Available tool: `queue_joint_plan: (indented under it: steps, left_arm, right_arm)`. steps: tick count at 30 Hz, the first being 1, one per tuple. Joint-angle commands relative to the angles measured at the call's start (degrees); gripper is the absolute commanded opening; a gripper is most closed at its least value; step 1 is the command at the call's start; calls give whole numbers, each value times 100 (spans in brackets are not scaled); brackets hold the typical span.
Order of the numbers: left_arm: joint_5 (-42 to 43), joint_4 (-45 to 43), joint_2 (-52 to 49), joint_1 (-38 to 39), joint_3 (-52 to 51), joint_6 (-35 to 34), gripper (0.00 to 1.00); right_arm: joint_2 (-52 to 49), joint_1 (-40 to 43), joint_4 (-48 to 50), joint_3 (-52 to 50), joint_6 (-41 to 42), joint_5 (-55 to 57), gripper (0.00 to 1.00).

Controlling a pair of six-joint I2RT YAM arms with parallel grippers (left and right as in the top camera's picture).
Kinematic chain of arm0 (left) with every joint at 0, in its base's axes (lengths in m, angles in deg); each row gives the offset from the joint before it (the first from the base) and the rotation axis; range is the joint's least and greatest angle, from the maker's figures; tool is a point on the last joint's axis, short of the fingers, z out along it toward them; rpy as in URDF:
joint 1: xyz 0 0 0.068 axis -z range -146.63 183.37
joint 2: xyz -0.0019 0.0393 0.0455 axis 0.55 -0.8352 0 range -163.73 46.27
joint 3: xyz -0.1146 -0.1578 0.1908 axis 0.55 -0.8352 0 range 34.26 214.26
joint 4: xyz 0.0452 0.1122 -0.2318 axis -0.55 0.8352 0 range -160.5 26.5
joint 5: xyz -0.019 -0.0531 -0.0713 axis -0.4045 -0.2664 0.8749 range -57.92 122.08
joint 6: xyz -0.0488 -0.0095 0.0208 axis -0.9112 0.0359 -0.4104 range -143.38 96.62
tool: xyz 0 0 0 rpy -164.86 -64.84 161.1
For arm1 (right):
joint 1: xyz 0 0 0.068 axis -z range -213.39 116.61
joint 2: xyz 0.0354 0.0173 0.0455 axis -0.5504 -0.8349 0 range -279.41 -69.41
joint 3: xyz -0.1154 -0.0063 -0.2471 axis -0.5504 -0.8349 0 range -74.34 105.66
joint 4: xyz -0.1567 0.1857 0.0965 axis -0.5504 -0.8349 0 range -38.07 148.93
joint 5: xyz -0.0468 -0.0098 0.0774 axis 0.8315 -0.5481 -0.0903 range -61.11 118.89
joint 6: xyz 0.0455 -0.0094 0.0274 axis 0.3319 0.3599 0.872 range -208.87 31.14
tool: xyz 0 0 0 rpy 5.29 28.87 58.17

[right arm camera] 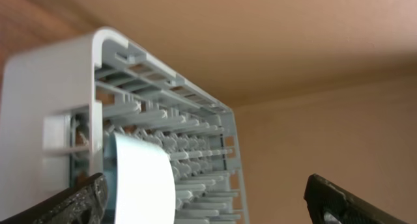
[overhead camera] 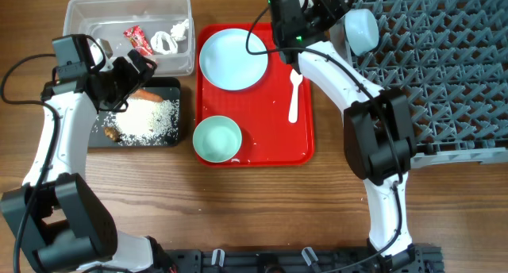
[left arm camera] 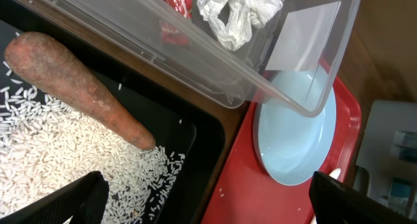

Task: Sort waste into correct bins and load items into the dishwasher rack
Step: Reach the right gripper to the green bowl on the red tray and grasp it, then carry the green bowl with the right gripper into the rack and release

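Currently the left fingers (left arm camera: pixel 65 201) are spread wide and hold nothing, hanging over the black tub (overhead camera: pixel 171 140) at the left of the tabletop (overhead camera: pixel 262 209). In that tub lie the orange carrot (left arm camera: pixel 78 87), the loose rice (overhead camera: pixel 151 118) and a small brown lump (overhead camera: pixel 111 132). Just beyond it, the clear tub (overhead camera: pixel 79 11) holds the red wrapper (overhead camera: pixel 136 39) and the crumpled white scrap (overhead camera: pixel 171 39). The red tray (overhead camera: pixel 270 146) sits in the middle of the tabletop. It carries the light blue plate (overhead camera: pixel 232 59) at its far end, the mint-green bowl (overhead camera: pixel 217 138) at its near left corner and the white spoon (overhead camera: pixel 294 94) along its right side. The right fingers (right arm camera: pixel 65 208) are also spread, at the far left edge of the grey rack (overhead camera: pixel 444 74). The light blue bowl (overhead camera: pixel 361 28) rests among the rack's pegs just in front of them. Whether either finger touches it cannot be told.
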Motion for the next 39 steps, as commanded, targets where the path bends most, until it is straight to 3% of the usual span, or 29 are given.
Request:
queue_joint_plan:
  steps: [1, 3, 5, 7, 9, 11, 14, 16, 22, 26, 35, 39]
  left_arm:
    - [26, -20, 90, -15, -20, 28, 100]
    - [26, -22, 90, -15, -17, 26, 100]
    - [26, -22, 90, -15, -20, 28, 100]
    - [26, -22, 90, -15, -17, 28, 100]
    - [26, -22, 90, -15, -17, 28, 100]
    - [26, -22, 90, -15, -17, 28, 100]
    - [26, -22, 90, -15, -17, 28, 100]
    - [26, -22, 90, -15, -17, 28, 100]
    - [26, -22, 90, -15, -20, 28, 100]
    - [26, -22, 90, -15, -17, 28, 100]
    - [26, -22, 90, -15, -20, 28, 100]
    - [26, -22, 90, -15, -17, 26, 100]
  right_arm:
    - [11, -214, 37, 70, 658, 323, 100]
    - [153, -444, -155, 70, 1010, 188, 100]
    - [402, -737, -977, 70, 2033, -518, 100]
    - [634, -863, -2009, 70, 2944, -1934, 100]
    - [986, -852, -3047, 70, 4002, -4682, 100]
    - [1285, -780, -3633, 70, 4347, -7729, 100]
    - [1344, -791, -3910, 50, 4968, -9545, 100]
    - [1329, -835, -3904, -221, 5495, -9626, 99]
    - [1329, -1029, -3521, -1578, 6747, -9425, 66]
    - [1329, -1250, -2962, -2164, 7226, -9425, 57]
    - [1266, -1432, -3182, -2186, 7724, -9182, 9]
    - [1272, -1401, -3156, -2181, 7884, -9088, 4]
